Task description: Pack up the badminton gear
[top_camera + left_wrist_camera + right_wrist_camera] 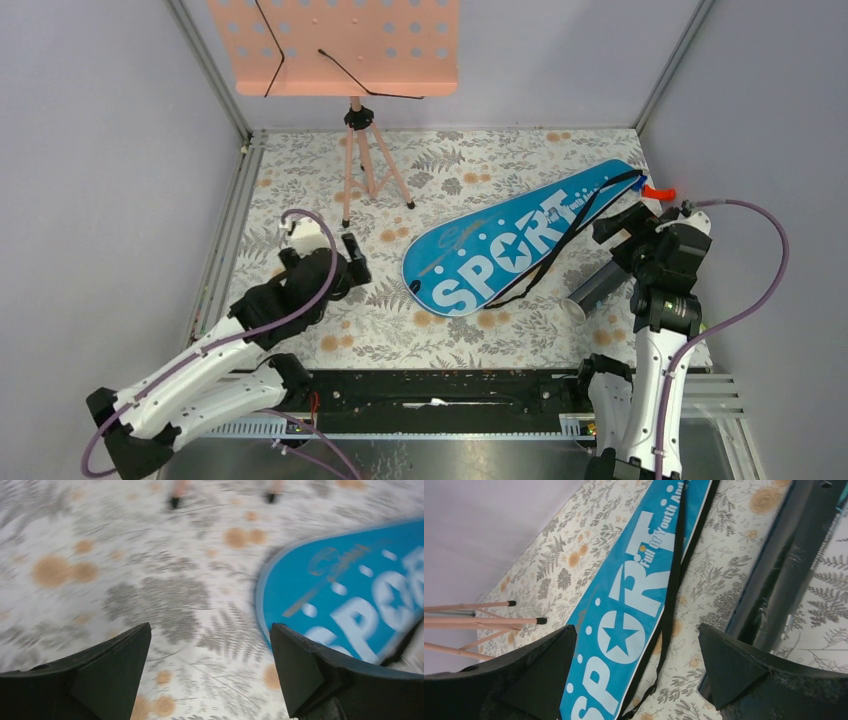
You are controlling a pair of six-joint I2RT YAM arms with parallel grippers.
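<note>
Blue bag (515, 247) flat on tabletop (300, 185), tube (597, 287) just right of it; both jaws spread wide, empty, likely readying pickup.

We're looking at a blue racket bag (520, 245) in smooth, slightly shiny synthetic cloth with a matt black woven strap (674, 580), a dark tube (784, 565) showing a glossy, scuffed plastic-looking skin, a matt printed floral table cover (450, 170), and a music stand (340, 45) in matt peach painted perforated sheet.

The blue SPORT bag (520, 245) lies diagonally on the table (450, 160), the dark tube (592, 290) near its right side, the music stand (340, 45) behind.
</note>
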